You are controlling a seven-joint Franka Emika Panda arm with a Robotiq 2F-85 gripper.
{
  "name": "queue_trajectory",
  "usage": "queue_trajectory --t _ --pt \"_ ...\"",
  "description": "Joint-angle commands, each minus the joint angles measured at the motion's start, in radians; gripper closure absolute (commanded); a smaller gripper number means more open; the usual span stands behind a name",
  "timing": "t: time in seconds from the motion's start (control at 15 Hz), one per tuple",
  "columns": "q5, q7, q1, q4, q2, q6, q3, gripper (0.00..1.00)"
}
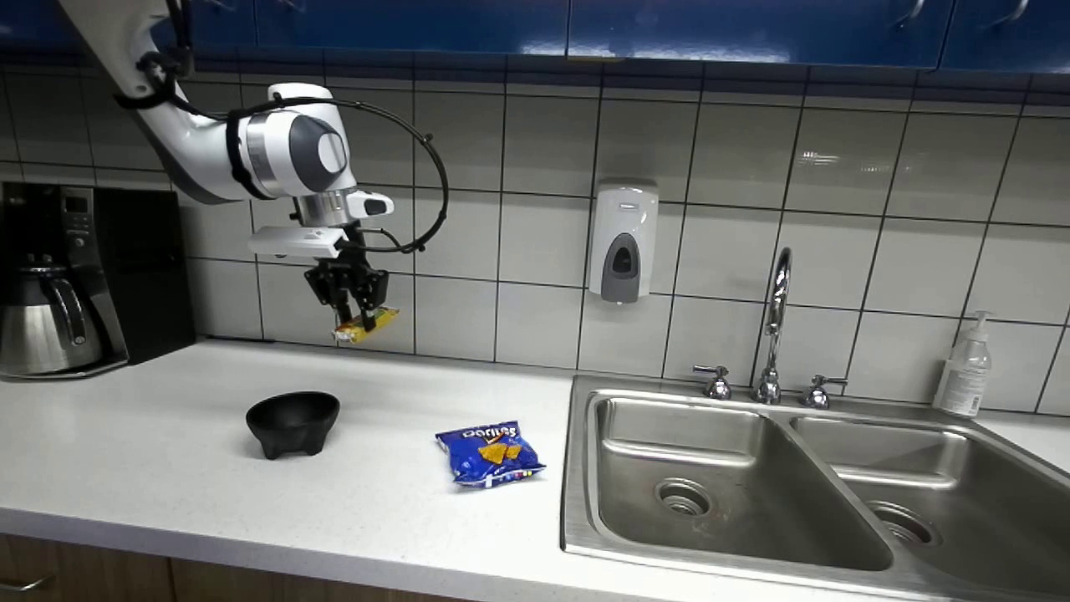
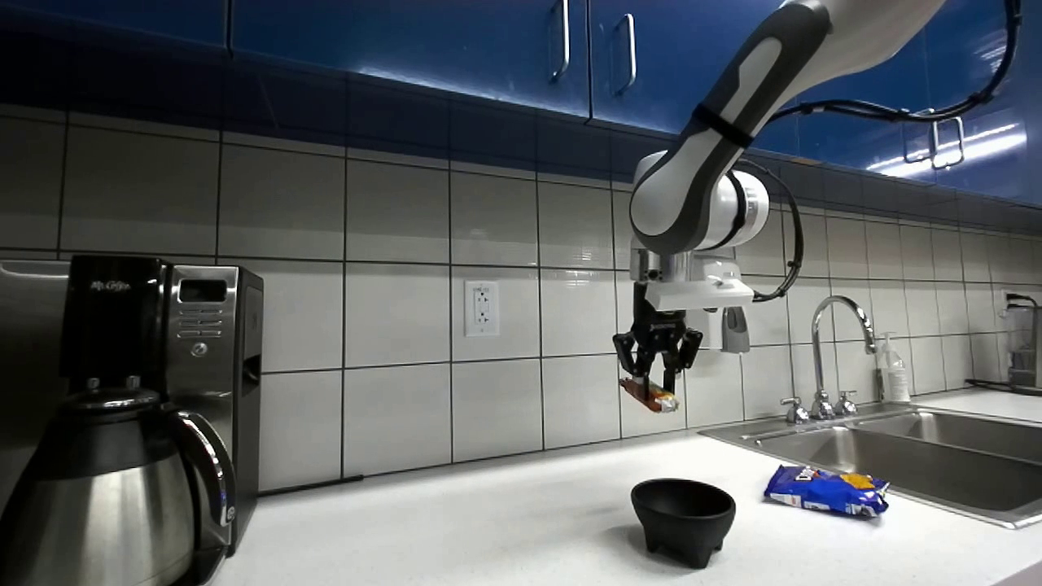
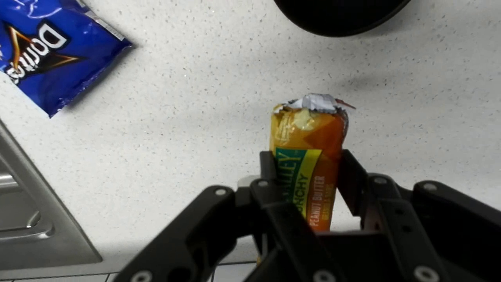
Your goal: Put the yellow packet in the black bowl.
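Note:
My gripper [image 1: 355, 319] is shut on the yellow packet [image 1: 385, 318] and holds it in the air above the counter, near the tiled wall. The gripper [image 2: 658, 389] and packet [image 2: 666, 402] also show in an exterior view. In the wrist view the fingers [image 3: 305, 168] press the long sides of the yellow-orange packet [image 3: 307, 131]; its crimped end sticks out ahead and its rear part is hidden. The black bowl [image 1: 292, 436] stands upright on the counter, below and apart from the packet. It also shows here [image 2: 684, 525]; the wrist view cuts it off at the top [image 3: 342, 23].
A blue chip packet [image 1: 495, 456] lies on the counter between the bowl and the steel sink [image 1: 578, 485]. A coffee maker [image 1: 146, 276] stands at the opposite end. A soap dispenser [image 1: 625, 242] hangs on the wall, and a tap [image 1: 777, 309] rises behind the sink.

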Motion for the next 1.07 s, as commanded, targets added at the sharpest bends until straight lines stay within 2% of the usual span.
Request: queue_trajectory --t 0.0,1.0 --pt "-0.054 0.063 0.003 -0.049 -0.065 -0.022 0.029 0.83" --pt "-0.053 0.129 0.001 -0.171 -0.158 -0.072 0.109 0.83"
